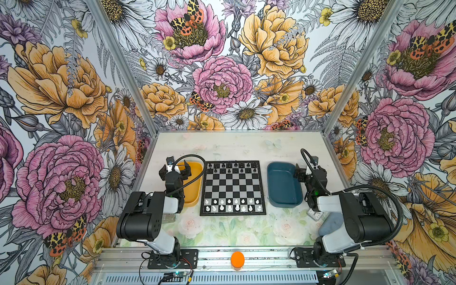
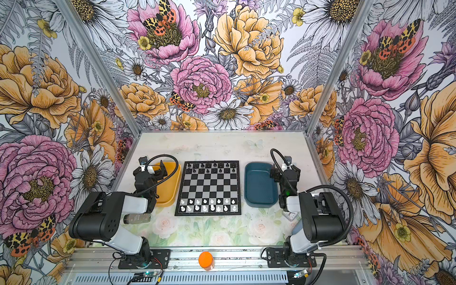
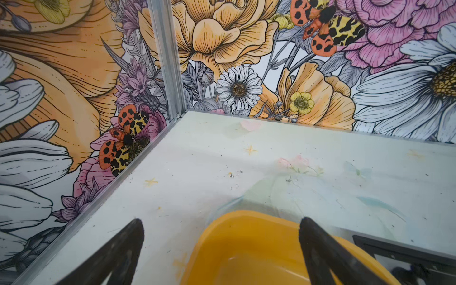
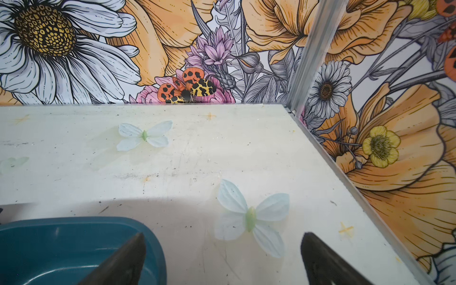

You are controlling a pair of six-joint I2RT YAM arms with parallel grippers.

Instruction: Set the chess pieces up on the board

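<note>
Centrally, the board point(image 1: 233, 188) lies flat on the table point(image 1: 237, 145), between a yellow tray point(image 1: 195, 190) and a blue tray point(image 1: 283, 187). Black chess pieces point(image 1: 232, 167) stand along its two far rows and white pieces point(image 1: 232, 205) along its two near rows; they are too small to tell whether each is upright. The left gripper point(image 3: 220, 222) hangs over the yellow tray's far end, jaws wide apart. The right gripper point(image 4: 223, 237) hangs by the blue tray's far outer corner, jaws likewise spread, gripping nothing.
</note>
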